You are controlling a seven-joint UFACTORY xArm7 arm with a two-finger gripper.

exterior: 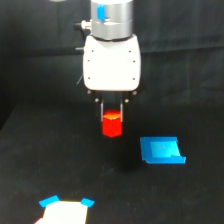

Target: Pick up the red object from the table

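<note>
Red object sits clamped between the narrow jaws of the gripper, apparently lifted above the table. Nearest the camera lies a white piece with blue corners; farther right, a blue square piece.

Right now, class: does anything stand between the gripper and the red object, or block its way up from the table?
Nothing visible does. The gripper already has its fingers on either side of the red object, and the blue piece lies apart, toward the exterior view's right.

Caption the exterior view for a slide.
End effector grips the red object above the black table, blue piece nearby.
</note>
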